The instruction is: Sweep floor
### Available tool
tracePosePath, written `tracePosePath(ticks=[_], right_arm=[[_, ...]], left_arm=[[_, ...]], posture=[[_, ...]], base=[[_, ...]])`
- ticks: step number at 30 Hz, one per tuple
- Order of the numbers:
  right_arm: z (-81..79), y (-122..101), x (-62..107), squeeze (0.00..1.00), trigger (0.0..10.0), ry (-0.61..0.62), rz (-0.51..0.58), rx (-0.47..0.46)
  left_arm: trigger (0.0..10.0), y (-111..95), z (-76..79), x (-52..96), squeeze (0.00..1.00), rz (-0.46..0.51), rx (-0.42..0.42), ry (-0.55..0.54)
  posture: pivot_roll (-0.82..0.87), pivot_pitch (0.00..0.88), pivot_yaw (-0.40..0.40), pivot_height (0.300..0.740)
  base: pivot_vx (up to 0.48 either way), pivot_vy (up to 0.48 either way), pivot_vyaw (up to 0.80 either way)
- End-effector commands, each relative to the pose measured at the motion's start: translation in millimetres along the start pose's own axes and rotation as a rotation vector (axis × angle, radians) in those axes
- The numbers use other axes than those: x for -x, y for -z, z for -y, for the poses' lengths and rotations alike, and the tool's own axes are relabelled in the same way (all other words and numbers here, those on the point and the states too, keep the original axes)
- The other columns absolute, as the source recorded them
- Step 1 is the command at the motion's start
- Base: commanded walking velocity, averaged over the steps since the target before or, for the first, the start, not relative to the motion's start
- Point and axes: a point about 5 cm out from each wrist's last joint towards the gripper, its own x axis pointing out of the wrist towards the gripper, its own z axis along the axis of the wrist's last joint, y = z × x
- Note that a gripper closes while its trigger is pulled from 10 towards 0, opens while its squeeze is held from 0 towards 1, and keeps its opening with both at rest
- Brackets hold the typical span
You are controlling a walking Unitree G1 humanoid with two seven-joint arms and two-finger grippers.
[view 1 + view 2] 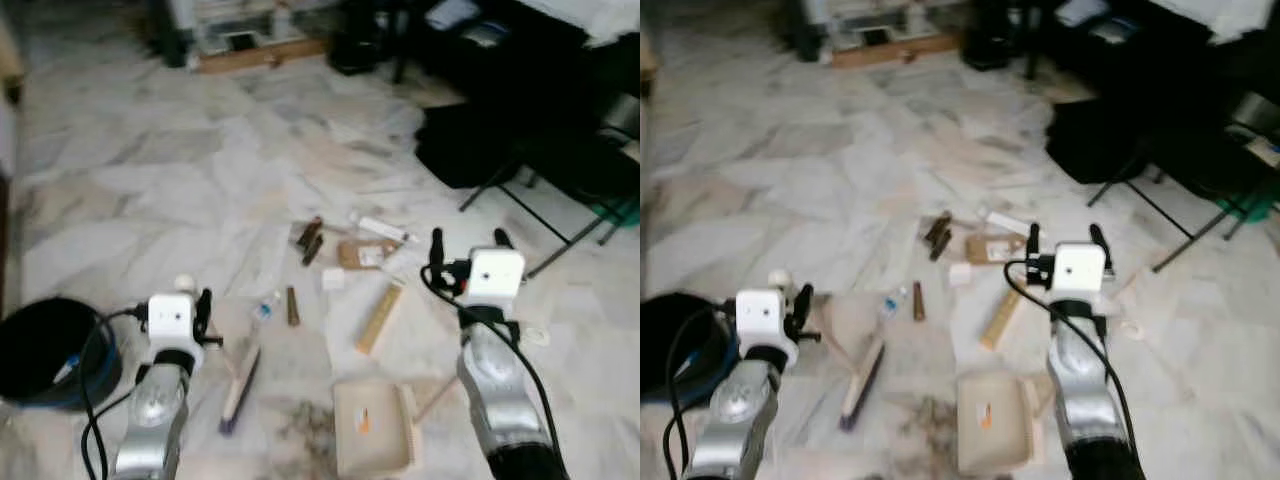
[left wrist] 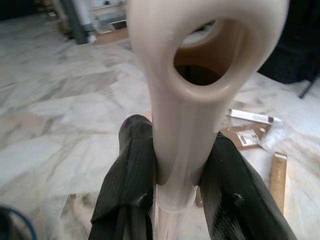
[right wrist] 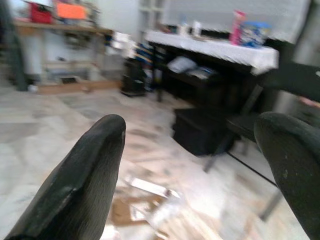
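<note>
Bare marble floor (image 1: 150, 170) lies open across the upper left of the frame. The middle is cluttered: brown sticks (image 1: 308, 238), a cardboard piece (image 1: 366, 254), a wooden strip (image 1: 380, 316) and what may be a small bottle (image 1: 265, 307). A black bucket (image 1: 45, 350) blocks the lower left, the dustpan (image 1: 372, 428) the lower centre, black chair legs (image 1: 560, 215) the upper right.

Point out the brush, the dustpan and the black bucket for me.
brush (image 1: 240, 385): left eye view, on the brush head lying against the floor.
dustpan (image 1: 372, 428): left eye view, on the flat beige pan.
black bucket (image 1: 45, 352): left eye view, on its dark inside, near the blue rim.
</note>
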Motion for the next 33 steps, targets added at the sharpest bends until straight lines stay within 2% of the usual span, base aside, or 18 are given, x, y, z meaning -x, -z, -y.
tracePosePath(ticks=[1, 9, 15, 16, 17, 20, 23, 24, 26, 30, 33], right_arm=[[7.8, 1, 0.5, 0.00, 10.0, 0.024, -0.010, 0.014], [14.4, -1, 0.9, 0.00, 10.0, 0.063, -0.005, 0.045], [26.2, -1, 8.2, 0.00, 10.0, 0.105, -0.023, 0.050], [28.4, -1, 10.0, 0.54, 10.0, 0.114, -0.029, 0.065], [30.7, -1, 11.9, 1.00, 10.0, 0.126, -0.037, 0.069], [35.2, -1, 16.3, 1.00, 10.0, 0.144, -0.052, 0.084], [39.5, 0, 23.8, 1.00, 10.0, 0.142, -0.080, 0.053], [41.2, 2, 26.4, 0.00, 10.0, 0.134, -0.087, 0.075], [45.6, 6, 31.3, 0.00, 10.0, 0.124, -0.107, 0.108], [54.5, 17, 38.0, 0.00, 10.0, 0.153, -0.168, 0.107], [60.3, 26, 41.7, 0.00, 10.0, 0.204, -0.241, 0.144]], left_arm=[[10.0, -4, 3.4, -1.2, 0.00, 0.026, 0.005, 0.007], [10.0, -4, 3.7, -1.6, 0.00, 0.026, 0.003, 0.010], [10.0, -3, 4.5, -1.5, 0.00, 0.025, 0.003, 0.011], [10.0, -3, 4.5, -1.6, 0.00, 0.024, 0.004, 0.011], [10.0, -3, 4.5, -1.5, 0.00, 0.024, 0.005, 0.011], [10.0, -3, 4.7, -1.4, 0.00, 0.022, 0.005, 0.012], [10.0, -3, 5.4, -1.6, 0.00, 0.022, 0.004, 0.013], [10.0, -2, 5.6, -1.6, 0.00, 0.021, 0.005, 0.014], [10.0, -2, 6.1, -1.7, 0.00, 0.020, 0.006, 0.015], [10.0, -2, 6.4, -1.8, 0.00, 0.019, 0.006, 0.016], [10.0, -2, 5.8, -1.6, 0.00, 0.018, 0.006, 0.015]], posture=[[0.01, 0.129, 0.026, 0.740], [0.00, 0.125, 0.027, 0.740], [0.00, 0.122, 0.027, 0.740], [0.00, 0.122, 0.026, 0.740], [0.00, 0.121, 0.025, 0.740], [0.00, 0.121, 0.024, 0.740], [0.00, 0.121, 0.023, 0.740], [0.00, 0.121, 0.023, 0.740], [0.00, 0.122, 0.023, 0.740], [0.00, 0.124, 0.022, 0.740], [0.00, 0.125, 0.023, 0.740]], base=[[0.000, 0.000, 0.00], [0.000, 0.000, 0.00], [0.000, 0.000, 0.00], [0.000, 0.000, 0.00], [0.000, 0.000, 0.00], [0.000, 0.000, 0.00], [0.000, 0.000, 0.00], [0.000, 0.000, 0.00], [0.000, 0.000, 0.00], [0.000, 0.000, 0.00], [0.000, 0.000, 0.00]])
